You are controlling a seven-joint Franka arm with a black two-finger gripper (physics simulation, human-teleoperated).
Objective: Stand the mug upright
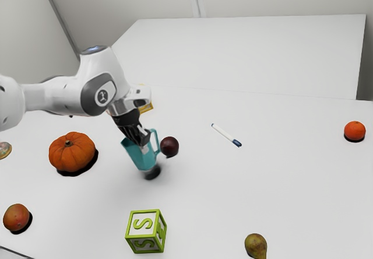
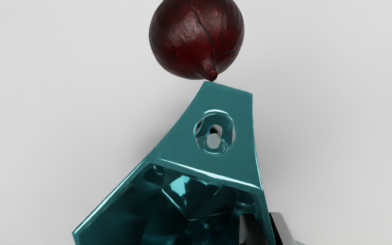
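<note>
Mug [image 1: 141, 158], teal and tilted, hangs from the black gripper [image 1: 141, 138] above the white table [image 1: 204, 200], well in from the far edge, its mouth toward the hand. The jaws are closed on its wall, one finger inside and one outside, as the wrist view shows.

From the exterior view's left, a small shiny object [image 1: 4, 150], partly cut off, lies beyond a reddish mango [image 1: 16, 217], the latter near the table's corner on that side. A ribbed orange pumpkin [image 1: 71, 152] sits farther in. Nearer the camera than the mug is a green-and-white letter block [image 1: 145, 231] (an S faces out), while a yellow block [image 1: 145, 107], partly hidden by the arm, lies toward the far edge. A dark red onion [image 1: 169, 146] rests just beside the mug's handle [image 2: 228, 98]; whether they touch cannot be told. Next come a capped marker [image 1: 224, 134], a brownish-green pear [image 1: 256, 245] toward the near edge, and an orange [image 1: 354, 130] toward the far edge.
</note>
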